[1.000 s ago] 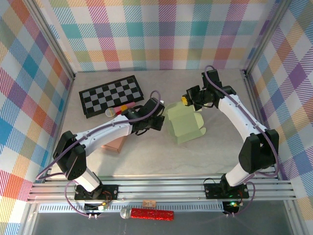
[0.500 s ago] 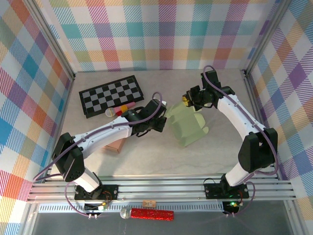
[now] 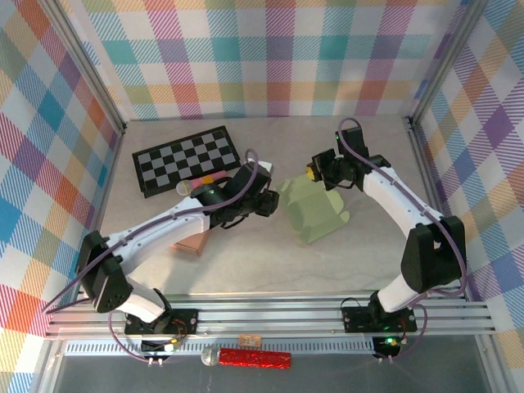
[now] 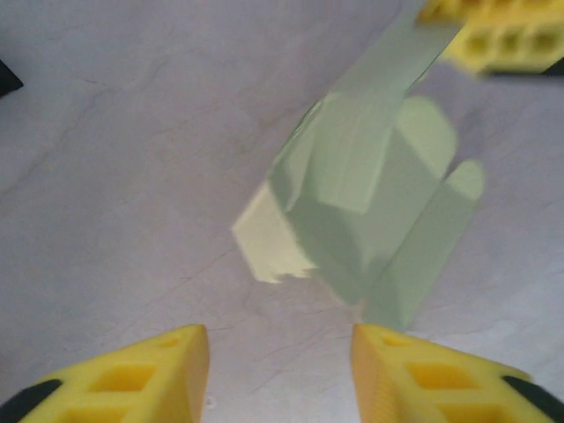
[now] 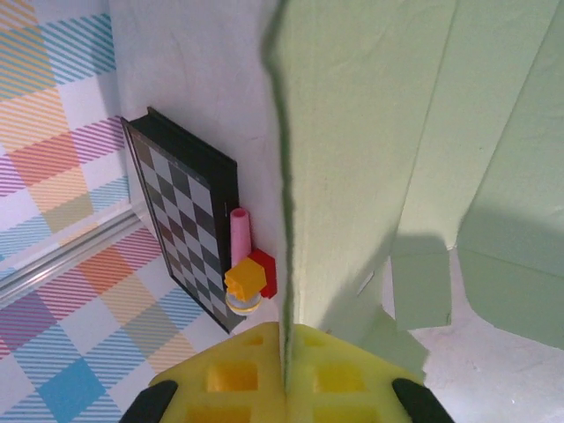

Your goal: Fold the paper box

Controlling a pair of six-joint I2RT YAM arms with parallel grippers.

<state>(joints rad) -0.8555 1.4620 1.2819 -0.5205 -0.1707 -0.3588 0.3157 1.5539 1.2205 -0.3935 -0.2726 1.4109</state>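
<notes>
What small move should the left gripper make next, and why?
Probably ease the left gripper forward and close on the near flap of the paper box: its jaws stand open, apart from the box, while the right gripper pinches another panel's edge.

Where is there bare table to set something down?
Bare: the near strip of table between the paper box and the front rail; also the back strip to the right of the checkerboard. Crowded: the centre, where the right claw pinches the paper box and the left claw sits open beside it.
</notes>
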